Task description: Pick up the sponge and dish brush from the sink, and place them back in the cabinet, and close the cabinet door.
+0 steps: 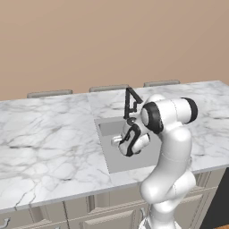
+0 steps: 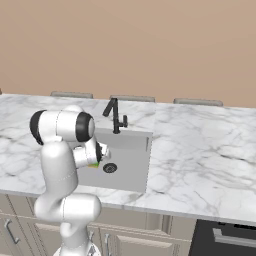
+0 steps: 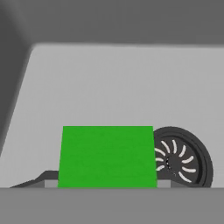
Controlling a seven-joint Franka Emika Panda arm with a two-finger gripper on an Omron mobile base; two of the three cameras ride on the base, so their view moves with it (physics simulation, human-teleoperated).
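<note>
— Marble surface (image 1: 49,134) runs below a tan wall; where's the tool?

— Down inside the sink (image 1: 112,163), at the end of the white arm. In the hand view the sponge (image 3: 107,156) sits right at the fingertips, green face up, between two dark shapes at the lower edge. Whether the tool is pinching it or merely spread around it, I cannot tell.

— What else is in the basin?

— Its round drain (image 3: 183,159), just beside the sponge; the sponge covers its near edge. A sliver of green (image 2: 96,164) also shows by the hand in the right base view.

— Anything nearby?

— A black faucet (image 2: 115,116) stands at the back rim, close above the arm's wrist. Beige cupboards (image 1: 107,217) run under the surface.
</note>
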